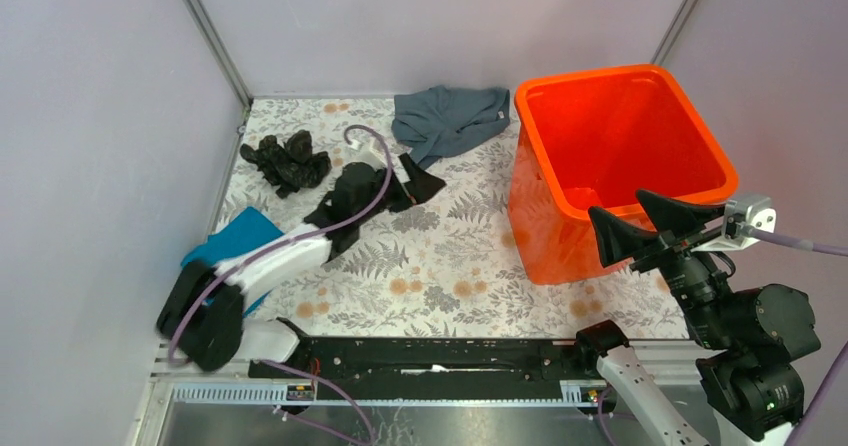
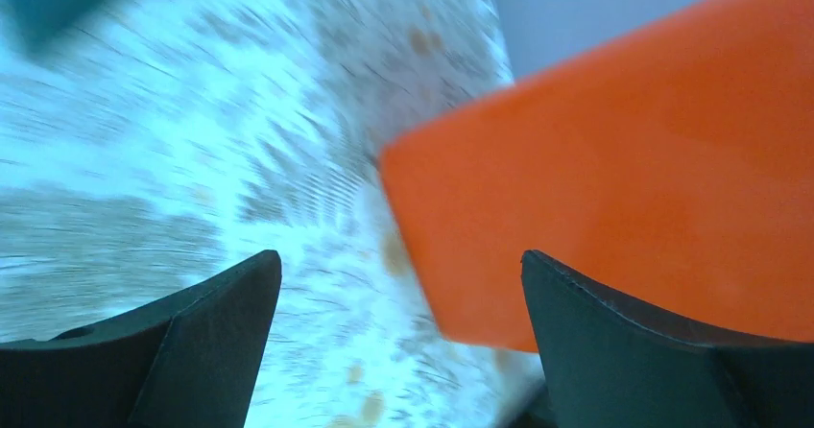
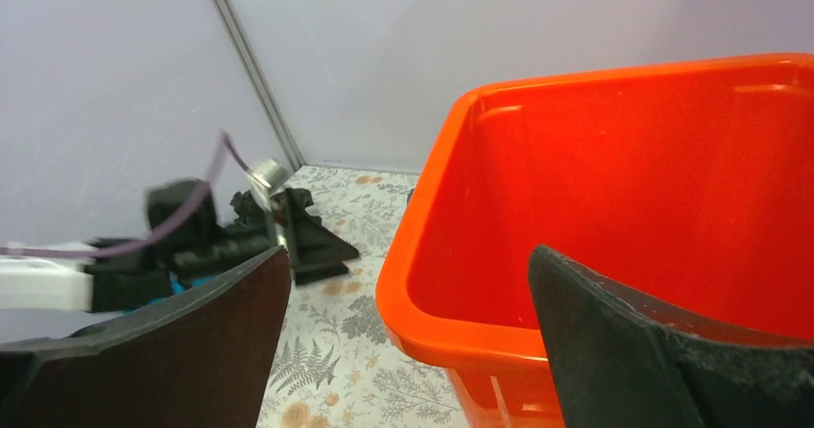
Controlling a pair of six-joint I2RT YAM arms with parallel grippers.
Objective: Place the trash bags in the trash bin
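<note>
Seeing nearest, at the right side, the right tool (image 1: 615, 201), spreading its two fingers wide and gripping nothing, hanging just at the near rim of the trash bin (image 1: 540, 231). Finding at the near left the teal-blue cloth (image 1: 240, 234), lying on the flowered table (image 1: 450, 256) and going partly under the left arm (image 1: 280, 256).

Looking next into the trash bin: standing upright on the right half of the table, showing inside only its own orange walls and floor.

Going further in, meeting the left tool (image 2: 399, 260) over the middle-left part of the table, also spreading its fingers wide and pinching nothing. Getting only a blurred picture from its wrist, with the orange wall of the bin ahead and the table below.

Finding behind it the trash bags (image 1: 288, 161), as one crumpled black bundle, lying on the table at the far left, outside the bin and well apart from it. Sitting just beside the left tool; not being able to tell about touching.

Ending at the far edge with the grey-blue cloth (image 1: 450, 118), lying rumpled just beside the left rim of the bin.

Counting in total: one bin, one black bag, two cloths, two tools.
</note>
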